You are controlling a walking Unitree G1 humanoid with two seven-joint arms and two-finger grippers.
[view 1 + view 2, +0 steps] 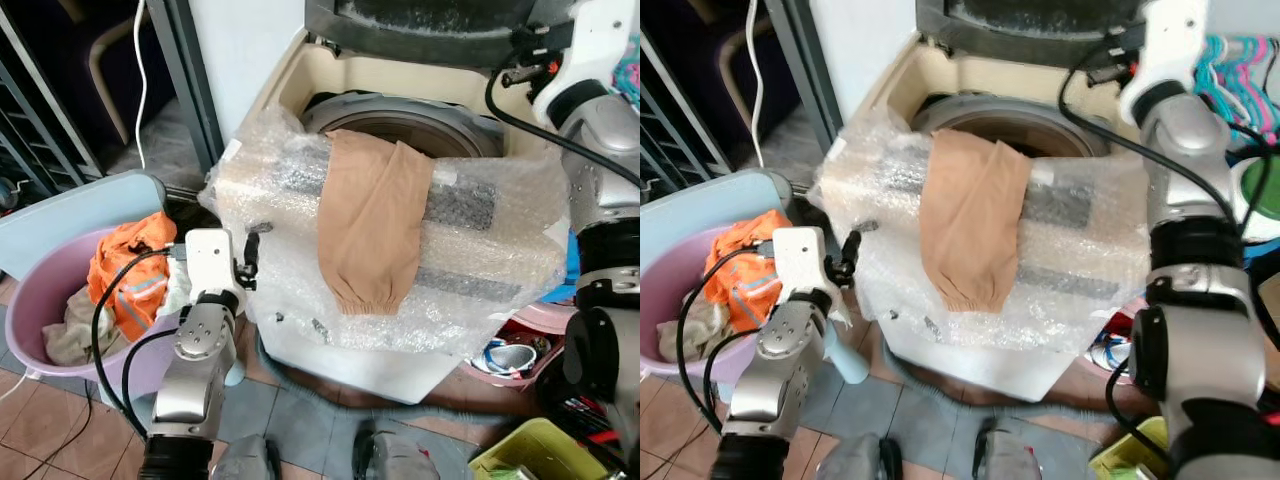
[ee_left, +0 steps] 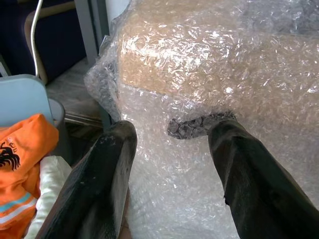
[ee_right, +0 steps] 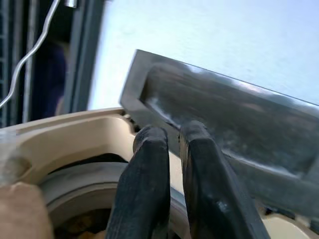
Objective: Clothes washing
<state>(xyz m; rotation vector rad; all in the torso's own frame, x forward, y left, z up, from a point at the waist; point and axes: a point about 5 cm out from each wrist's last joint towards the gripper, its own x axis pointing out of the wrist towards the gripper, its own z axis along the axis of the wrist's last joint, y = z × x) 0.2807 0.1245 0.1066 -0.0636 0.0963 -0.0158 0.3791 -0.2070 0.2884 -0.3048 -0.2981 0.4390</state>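
A cream top-loading washing machine (image 1: 300,75) stands ahead, its front wrapped in bubble wrap (image 1: 480,270). A tan garment (image 1: 370,215) hangs over the front edge, its top end lying at the rim of the opening. At the left, a pink basin (image 1: 40,290) holds an orange garment (image 1: 125,265) and pale clothes. My left gripper (image 2: 172,129) is open, low at the machine's front left corner, facing the bubble wrap and holding nothing. My right arm (image 1: 600,130) reaches up to the raised dark lid (image 3: 224,114). My right gripper (image 3: 172,134) is shut, its tips at the lid's lower edge.
A pale blue chair back (image 1: 60,210) stands beside the basin. A grey door frame (image 1: 190,90) and a white cable (image 1: 140,70) are at the back left. A pink bowl (image 1: 510,350) and a yellow-green basket (image 1: 530,455) sit low right. Coloured hangers (image 1: 1240,70) hang at the far right.
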